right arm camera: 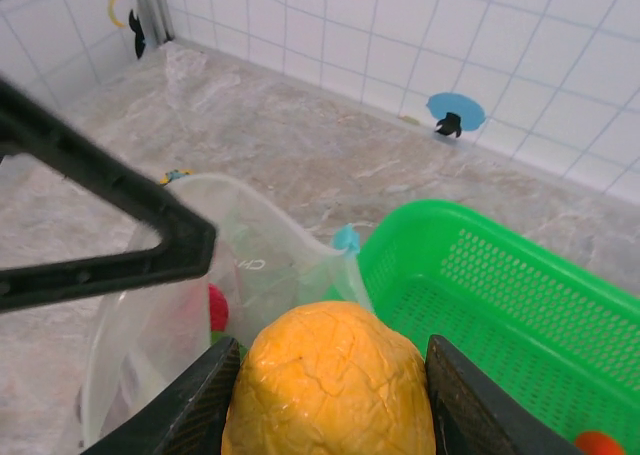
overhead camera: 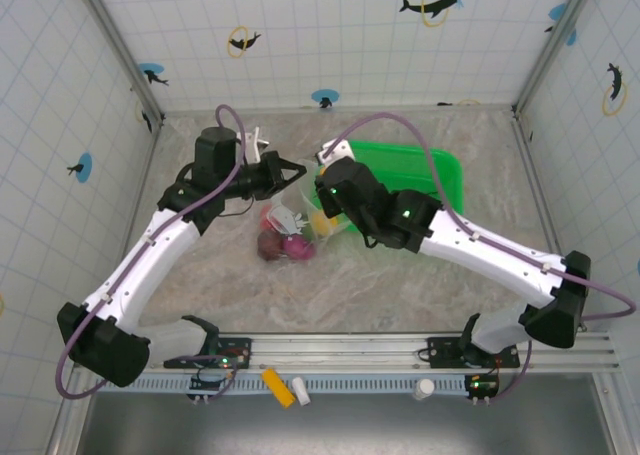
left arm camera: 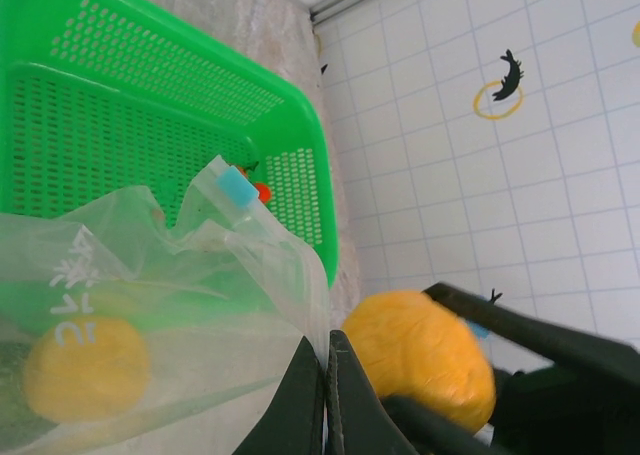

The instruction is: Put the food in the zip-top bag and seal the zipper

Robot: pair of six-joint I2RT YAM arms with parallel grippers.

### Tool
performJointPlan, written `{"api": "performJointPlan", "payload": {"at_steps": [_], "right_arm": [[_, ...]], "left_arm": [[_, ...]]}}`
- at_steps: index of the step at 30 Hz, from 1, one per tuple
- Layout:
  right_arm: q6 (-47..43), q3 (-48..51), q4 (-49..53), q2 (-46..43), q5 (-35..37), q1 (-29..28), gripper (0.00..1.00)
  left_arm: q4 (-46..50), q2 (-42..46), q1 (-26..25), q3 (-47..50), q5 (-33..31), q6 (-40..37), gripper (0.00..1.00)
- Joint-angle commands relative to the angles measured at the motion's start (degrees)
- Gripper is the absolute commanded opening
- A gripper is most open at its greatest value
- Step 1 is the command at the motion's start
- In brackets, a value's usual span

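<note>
My left gripper is shut on the rim of the clear zip-top bag and holds its mouth up. The zipper's bluish end sticks up near the basket. Inside the bag lie a yellow fruit, a red piece, and maroon and pink pieces. My right gripper is shut on a round orange-yellow fruit, hanging just beside the bag's mouth and close to the left gripper's fingers. From above, both grippers meet over the bag.
The green basket stands to the right of the bag, with a small red-orange piece in one corner. A tiny yellow-blue trinket lies on the marbled table beyond the bag. Tiled walls close the back and sides.
</note>
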State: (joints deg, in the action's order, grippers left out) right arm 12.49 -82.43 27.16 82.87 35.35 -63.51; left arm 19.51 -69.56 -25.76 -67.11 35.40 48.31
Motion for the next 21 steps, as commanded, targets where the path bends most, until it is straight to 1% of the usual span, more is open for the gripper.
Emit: {"api": "performJointPlan", "payload": {"at_steps": [1,3,6,10,12,14,16,17,21], "right_arm": [[-2.89,0.61,-5.16,1.09,9.97,-2.26,0.43],[-3.04,1.99,-6.73,1.48,11.54,-3.74,0.44],[-0.99,5.24,-9.56,0.99,10.00,-3.92,0.45],[4.82,10.63,-14.13,-1.44,-0.13,-0.93,0.50],[8.07,13.13,-16.45,-2.95,-6.99,1.54,0.57],[10.44,15.90,-19.23,-4.68,-12.16,3.64,0.67],[11.35,17.26,-20.50,-5.79,-14.98,4.79,0.74],[11.64,17.60,-20.76,-6.17,-16.07,5.33,0.76],[12.49,18.31,-20.81,-7.36,-18.80,7.18,0.80]], "left_arm": [[-0.43,-0.31,0.37,-2.67,1.21,1.10,0.00],[-1.08,-0.31,0.31,-2.76,1.47,1.49,0.00],[-2.26,-0.23,0.42,-2.69,2.04,2.12,0.00],[-3.19,-0.14,0.35,-2.42,2.54,2.48,0.00],[-3.64,0.03,0.38,-2.00,2.91,2.82,0.00],[-3.87,0.13,0.37,-1.66,3.08,2.93,0.00],[-3.86,0.19,0.42,-1.45,3.17,2.93,0.00],[-3.87,0.19,0.37,-1.45,3.27,2.92,0.00],[-4.21,0.06,0.37,-1.31,3.44,3.01,0.00]]}}
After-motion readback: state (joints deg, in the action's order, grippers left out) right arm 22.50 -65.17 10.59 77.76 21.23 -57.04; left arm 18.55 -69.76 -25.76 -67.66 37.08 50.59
